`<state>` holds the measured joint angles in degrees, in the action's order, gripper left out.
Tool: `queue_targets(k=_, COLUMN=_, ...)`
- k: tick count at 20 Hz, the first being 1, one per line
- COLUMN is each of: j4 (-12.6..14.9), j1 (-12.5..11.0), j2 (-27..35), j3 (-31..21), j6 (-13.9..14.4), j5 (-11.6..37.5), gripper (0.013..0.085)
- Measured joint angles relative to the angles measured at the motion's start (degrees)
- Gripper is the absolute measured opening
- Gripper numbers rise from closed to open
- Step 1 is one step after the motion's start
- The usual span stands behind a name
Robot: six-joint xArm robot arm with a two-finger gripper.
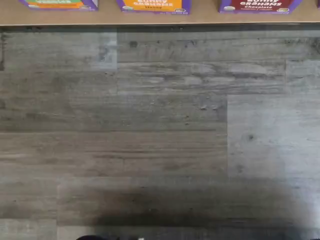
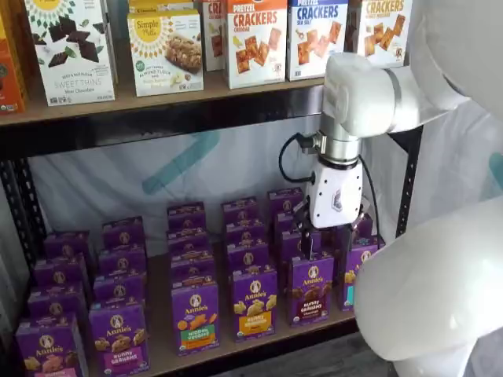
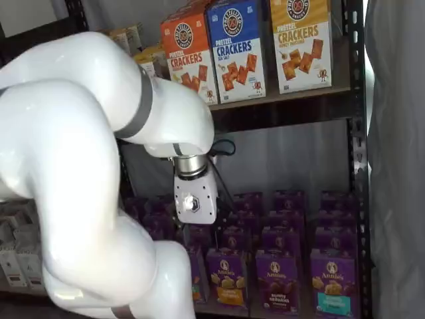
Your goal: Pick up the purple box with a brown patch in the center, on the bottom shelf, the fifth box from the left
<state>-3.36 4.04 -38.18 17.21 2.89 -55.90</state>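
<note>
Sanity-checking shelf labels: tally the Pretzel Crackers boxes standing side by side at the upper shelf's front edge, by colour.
Orange box: 1
Blue box: 1
Yellow box: 1
Total: 3

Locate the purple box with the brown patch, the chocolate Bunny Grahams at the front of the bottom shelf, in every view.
Wrist view: the chocolate Bunny Grahams box sits at the shelf's front edge, next to the honey box.
Shelf view: front row, directly under the gripper, box at.
Shelf view: front row, box at.
Shared landmark: the orange-patched honey box beside it.
</note>
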Motion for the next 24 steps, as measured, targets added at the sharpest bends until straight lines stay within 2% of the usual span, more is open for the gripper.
queue_targets(k=6, j4=0.26, j1=-0.98, j2=6.62, j3=-0.87, j6=-1.15, j5=7.46, gripper=0.0850)
queue_targets(k=17, j4=2.34, j1=-3.77, j2=21.18, j3=-0.48, j6=-2.86, j5=22.13, gripper=0.0850)
queue_targets(k=24, j4=4.67, j1=-5.18, j2=29.92, j3=1.59, j6=-2.39, j5=28.59, gripper=0.0850)
